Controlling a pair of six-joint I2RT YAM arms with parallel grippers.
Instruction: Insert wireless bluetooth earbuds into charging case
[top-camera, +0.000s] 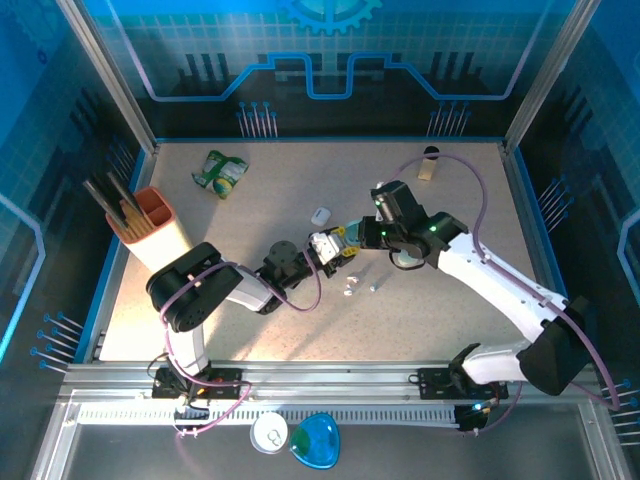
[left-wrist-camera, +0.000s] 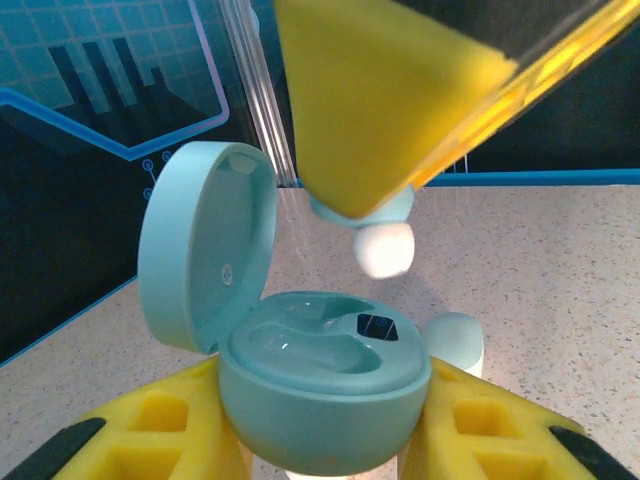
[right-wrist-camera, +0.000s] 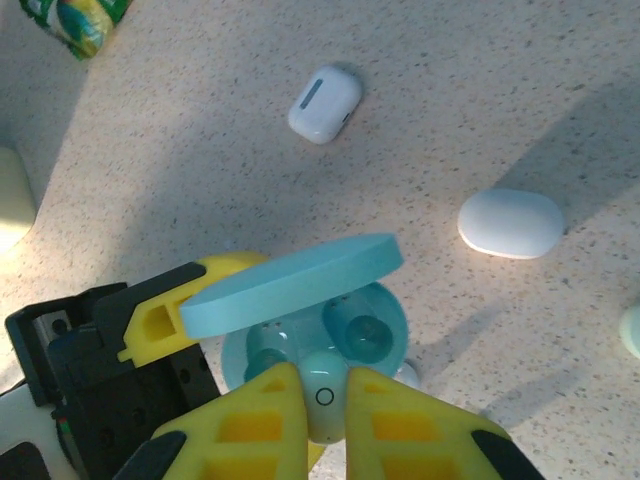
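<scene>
Surface (top-camera: 300, 330): speckled beige, blue border, bright at centre.

Far side, left of centre: crumpled green packet (top-camera: 220, 172), lying flat.

Left edge: orange-mouthed cream holder (top-camera: 155, 228), dark rods sticking out of it.

Far right: small pale block (top-camera: 429, 170) with something dark on top, too small to identify.

Mid-surface: white oblong case (right-wrist-camera: 325, 103), closed, lying flat. Well apart from it is a white pebble-shaped case (right-wrist-camera: 510, 223), also closed.

Nearer the arm bases: tiny white bits (top-camera: 351, 290), loose and close together. Cannot tell whether they touch.
</scene>
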